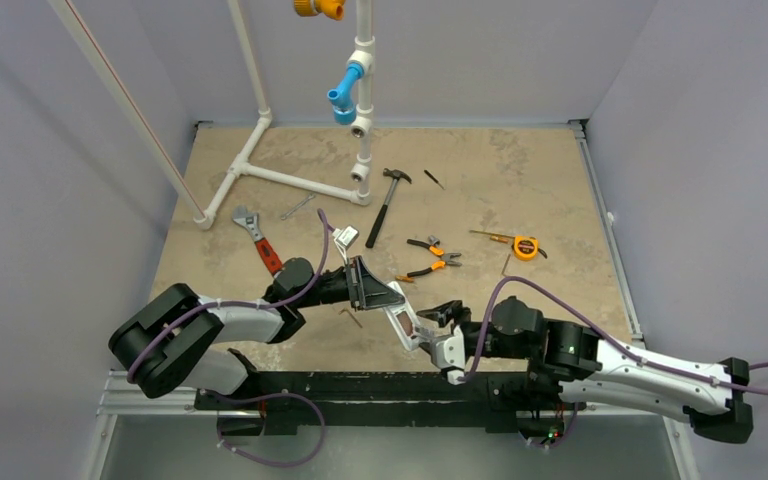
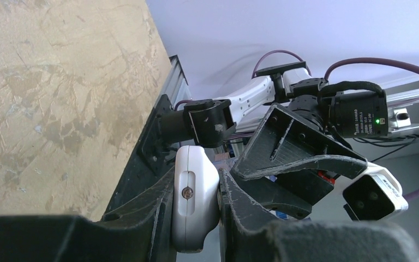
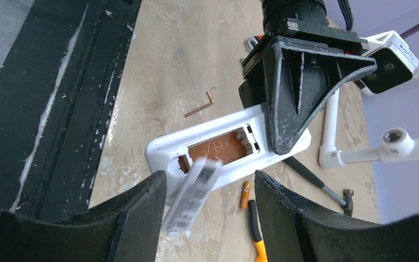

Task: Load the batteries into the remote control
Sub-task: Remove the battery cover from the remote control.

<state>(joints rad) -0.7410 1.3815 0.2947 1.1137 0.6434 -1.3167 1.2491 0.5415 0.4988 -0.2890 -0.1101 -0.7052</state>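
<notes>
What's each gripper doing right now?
Left gripper: closed on the slim white rectangular remote control.
Right gripper: open; blurred striped piece between its jaws looks loose.

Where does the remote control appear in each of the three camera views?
Top external: remote control low centre, slanting between the two arms.
Left wrist: remote control bottom centre, seen end on.
Right wrist: remote control centre, back up, recess open.
Shared landmark: the left gripper, shut on one end of it.
</notes>
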